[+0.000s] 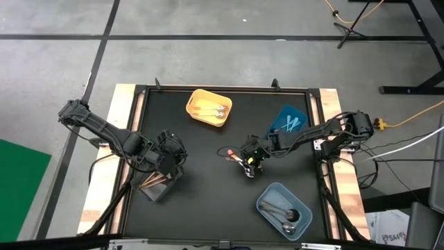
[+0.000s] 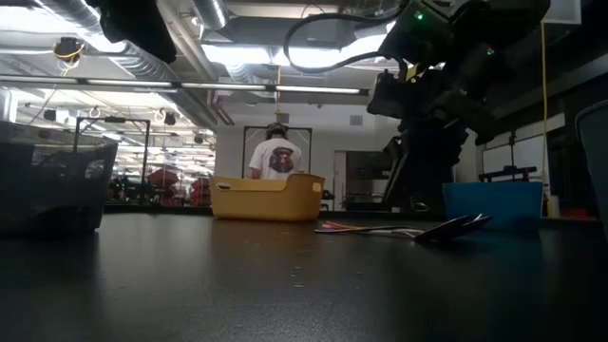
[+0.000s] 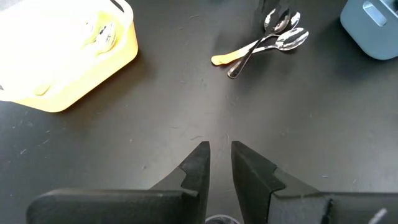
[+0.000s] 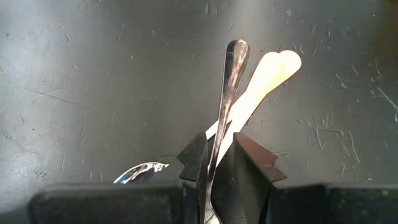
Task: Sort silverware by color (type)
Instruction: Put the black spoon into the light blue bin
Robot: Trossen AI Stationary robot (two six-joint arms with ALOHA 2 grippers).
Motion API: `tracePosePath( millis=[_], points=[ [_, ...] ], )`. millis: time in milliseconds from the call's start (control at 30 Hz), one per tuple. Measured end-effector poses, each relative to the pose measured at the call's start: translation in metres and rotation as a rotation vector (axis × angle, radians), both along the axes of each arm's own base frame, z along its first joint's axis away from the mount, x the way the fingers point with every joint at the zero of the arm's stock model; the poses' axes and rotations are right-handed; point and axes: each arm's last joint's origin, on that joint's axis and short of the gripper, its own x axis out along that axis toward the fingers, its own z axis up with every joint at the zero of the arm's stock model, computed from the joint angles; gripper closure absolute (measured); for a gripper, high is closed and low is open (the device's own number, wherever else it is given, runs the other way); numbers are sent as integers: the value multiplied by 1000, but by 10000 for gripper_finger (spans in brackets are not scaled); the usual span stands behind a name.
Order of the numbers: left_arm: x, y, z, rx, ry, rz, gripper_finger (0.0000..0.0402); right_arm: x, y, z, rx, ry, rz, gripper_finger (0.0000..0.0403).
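In the middle of the table lies a small heap of silverware: one silver spoon point(image 3: 283, 31) and two orange-handled ones point(image 3: 225, 58) with their handles crossed. My right gripper point(image 4: 214, 155) point(image 1: 250, 167) stands over this heap, a little open around the silver spoon point(image 4: 229, 81). That spoon's handle tip lies across the orange handles point(image 4: 273, 68). A second spoon bowl point(image 4: 140, 171) shows beside the fingers. My left gripper point(image 3: 221, 149) point(image 1: 166, 161) hangs above the clear bin point(image 1: 159, 186) of bronze utensils. Only a narrow gap parts its fingers, and nothing is between them. My right gripper has the silver spoon's thin handle point(image 4: 217, 140) between its two parted fingers, at the end away from the handle tip. The fingers slant down from the table's right side and lie roughly along the handle. The gripper hides the bowl. The spoon is not lifted.
A yellow bin point(image 1: 208, 107) with silver pieces stands at the far middle. A blue bin point(image 1: 288, 121) with light-blue utensils is far right, and a grey-blue bin point(image 1: 283, 210) with dark spoons is near right. A person point(image 2: 277, 157) stands in the room beyond.
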Motion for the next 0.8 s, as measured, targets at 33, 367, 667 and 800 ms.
tracePosePath(
  millis=[33, 367, 667, 800],
  points=[
    [0, 0, 0, 0, 0, 0, 342, 0, 0, 0, 0, 0, 0, 336],
    [0, 0, 0, 1, 0, 0, 342, 1, 0, -6, -16, 17, 21, 336],
    [0, 0, 0, 1, 0, 1, 342, 5, -1, -27, -46, 83, 5, 336],
    [0, 0, 0, 1, 0, 1, 342, 5, -1, -27, -49, 84, 3, 336]
  ],
)
